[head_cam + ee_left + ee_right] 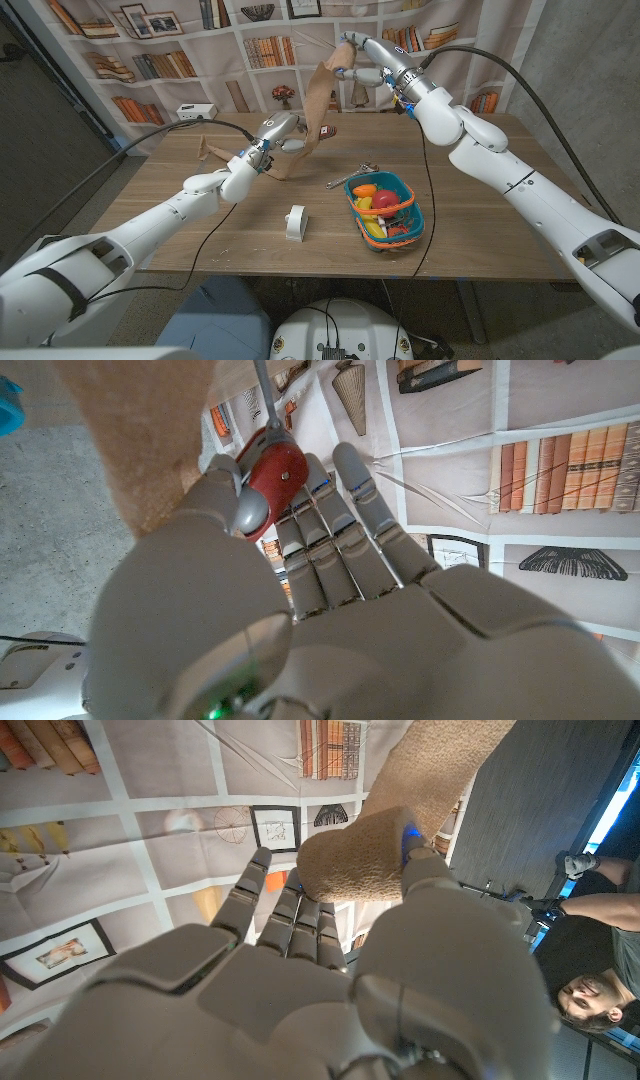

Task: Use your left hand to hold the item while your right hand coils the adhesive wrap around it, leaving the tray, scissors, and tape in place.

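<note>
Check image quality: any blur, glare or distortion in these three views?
Head view: sharp, even light, edges bowed by a wide lens. Left wrist view: tan adhesive wrap close and soft, red-handled item sharper. Right wrist view: right hand near and soft, bright strip at one edge.

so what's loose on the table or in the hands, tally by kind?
Wrap strip: 1
Red-handled item: 1
Tape roll: 1
Blue tray: 1
Metal tool: 1
Total: more than 5, counting the white box and the toy fruit and vegetables

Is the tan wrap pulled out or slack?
Pulled out: the wrap runs as a strip from the raised right hand down to the left hand.
</note>
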